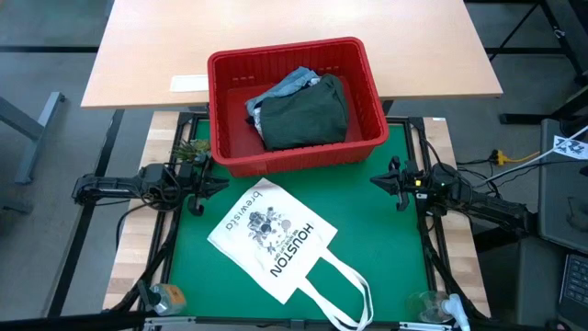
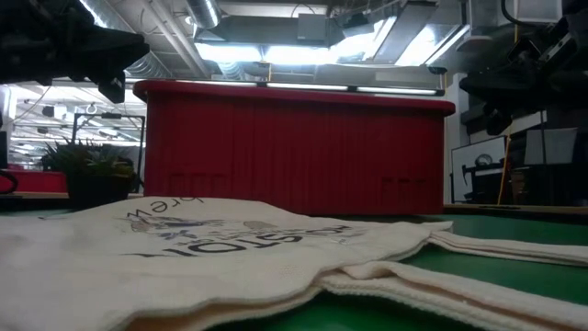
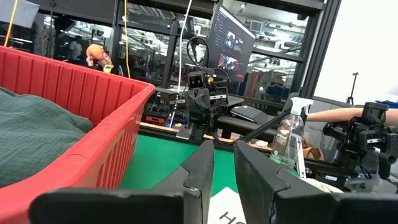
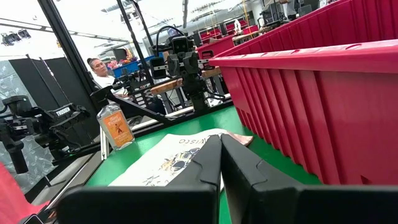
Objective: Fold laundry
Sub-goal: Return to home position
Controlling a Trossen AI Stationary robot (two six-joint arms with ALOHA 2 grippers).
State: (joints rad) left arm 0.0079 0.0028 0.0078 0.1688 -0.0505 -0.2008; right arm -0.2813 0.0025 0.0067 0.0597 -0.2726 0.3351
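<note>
The laundry lies inside a red slotted basket [image 1: 220,110] at the far middle of the green mat. It is a dark olive green garment [image 1: 305,115] on top, with light blue denim [image 1: 289,85] showing behind it. The olive cloth [image 3: 31,137] also shows in the left wrist view. A white "HOUSTON" tote bag [image 1: 274,241] lies flat on the mat in front of the basket. My left gripper [image 1: 217,186] [image 3: 224,147] hovers at the mat's left edge, pointing level toward the right, with a narrow gap between its fingers. My right gripper [image 1: 378,181] [image 4: 221,138] hovers at the right edge, shut and empty.
The tote's long handles [image 1: 344,294] trail toward the near edge. A small plant [image 1: 191,147] stands left of the basket. Bottles [image 1: 165,296] [image 1: 432,303] stand at both near corners. A wooden table [image 1: 294,28] lies behind. A person [image 4: 96,65] sits beyond the table's left side.
</note>
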